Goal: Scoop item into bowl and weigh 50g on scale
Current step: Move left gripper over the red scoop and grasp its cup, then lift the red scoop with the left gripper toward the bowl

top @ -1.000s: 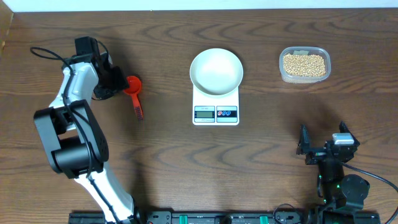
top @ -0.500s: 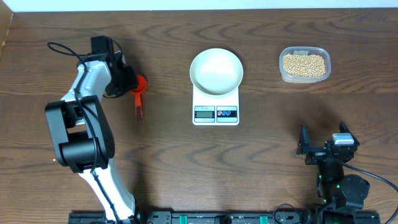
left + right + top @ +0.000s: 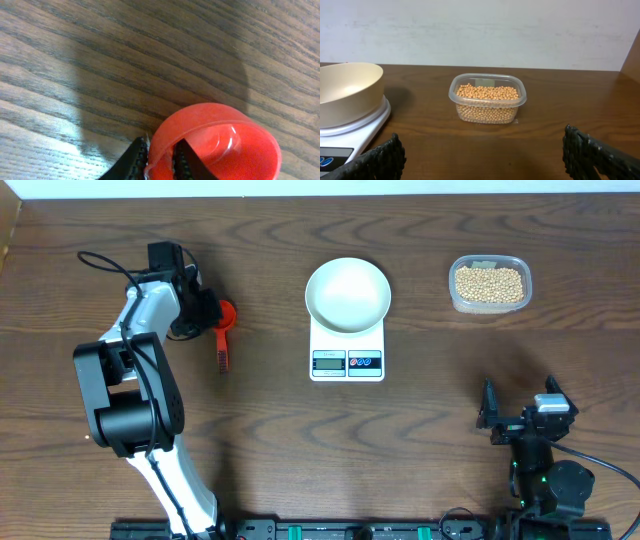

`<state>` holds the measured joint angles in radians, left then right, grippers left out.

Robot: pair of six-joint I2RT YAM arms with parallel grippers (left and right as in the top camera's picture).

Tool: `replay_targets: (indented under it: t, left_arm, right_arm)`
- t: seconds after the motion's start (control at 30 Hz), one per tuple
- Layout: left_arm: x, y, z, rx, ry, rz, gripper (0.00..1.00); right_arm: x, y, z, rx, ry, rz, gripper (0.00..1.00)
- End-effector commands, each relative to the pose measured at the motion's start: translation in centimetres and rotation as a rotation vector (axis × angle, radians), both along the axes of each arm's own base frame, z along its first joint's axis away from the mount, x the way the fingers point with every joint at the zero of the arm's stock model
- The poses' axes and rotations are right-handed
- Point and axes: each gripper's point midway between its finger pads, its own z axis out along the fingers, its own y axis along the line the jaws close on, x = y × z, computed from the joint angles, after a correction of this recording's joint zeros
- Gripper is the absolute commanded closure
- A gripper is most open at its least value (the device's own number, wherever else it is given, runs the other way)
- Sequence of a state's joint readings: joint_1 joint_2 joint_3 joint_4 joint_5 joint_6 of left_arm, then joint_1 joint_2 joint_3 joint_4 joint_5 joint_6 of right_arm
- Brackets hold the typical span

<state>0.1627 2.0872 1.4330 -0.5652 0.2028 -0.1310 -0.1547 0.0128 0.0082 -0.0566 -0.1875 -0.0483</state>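
Observation:
A red scoop [image 3: 223,320] lies on the table left of the scale, its cup [image 3: 225,145] toward the far edge and its handle pointing toward me. My left gripper [image 3: 208,311] is at the cup; in the left wrist view my left gripper [image 3: 160,159] is closing on the cup's wall, one finger inside and one outside. The empty white bowl [image 3: 348,294] sits on the white scale [image 3: 347,362]. The tan beans [image 3: 489,283] fill a clear tub at the far right. My right gripper [image 3: 518,395] rests open at the near right, facing the beans [image 3: 487,100].
The right wrist view shows the bowl [image 3: 345,87] on the scale [image 3: 355,127] at its left and a pale wall behind the table. Bare wood lies between the scale and the tub [image 3: 487,80].
My left gripper moved right to the scoop's cup and is closing on its wall, nudging the scoop slightly right. The right arm has not moved.

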Motion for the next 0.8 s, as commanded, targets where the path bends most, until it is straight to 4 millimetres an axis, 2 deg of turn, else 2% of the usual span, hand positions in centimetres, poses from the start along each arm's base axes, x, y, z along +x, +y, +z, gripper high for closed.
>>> replay_targets:
  t: [0.0, 0.07, 0.1, 0.27, 0.37, 0.5, 0.63, 0.77]
  left_arm:
    - [-0.4, 0.4, -1.1, 0.013, 0.018, 0.01, 0.81]
    - [-0.2, 0.4, -1.0, 0.014, 0.012, 0.01, 0.91]
    - [-0.1, 0.4, -1.0, 0.012, 0.008, 0.016, 0.92]
    - [0.3, 0.4, -0.6, -0.016, -0.003, 0.107, 0.93]
    - [0.8, 0.5, 0.8, -0.037, -0.029, 0.183, 0.93]
    - [1.8, 0.5, 4.7, -0.079, -0.11, 0.278, 0.93]
    - [2.2, -0.3, 11.0, -0.167, -0.234, 0.349, 0.93]
    - [1.6, -0.4, 16.3, -0.232, -0.327, 0.46, 0.93]
  right_arm:
    - [0.0, 0.3, -0.2, -0.005, 0.004, 0.015, 0.01]
    - [0.0, 0.3, -0.2, -0.005, 0.004, 0.015, 0.01]
    - [0.0, 0.3, -0.2, -0.005, 0.004, 0.015, 0.01]
    - [0.0, 0.3, -0.2, -0.005, 0.004, 0.015, 0.01]
    - [0.0, 0.3, -0.2, -0.005, 0.004, 0.015, 0.01]
    - [0.0, 0.4, -0.2, -0.005, 0.004, 0.016, 0.01]
    - [0.0, 0.3, -0.2, -0.005, 0.004, 0.015, 0.01]
    - [0.0, 0.3, -0.2, -0.005, 0.004, 0.015, 0.01]
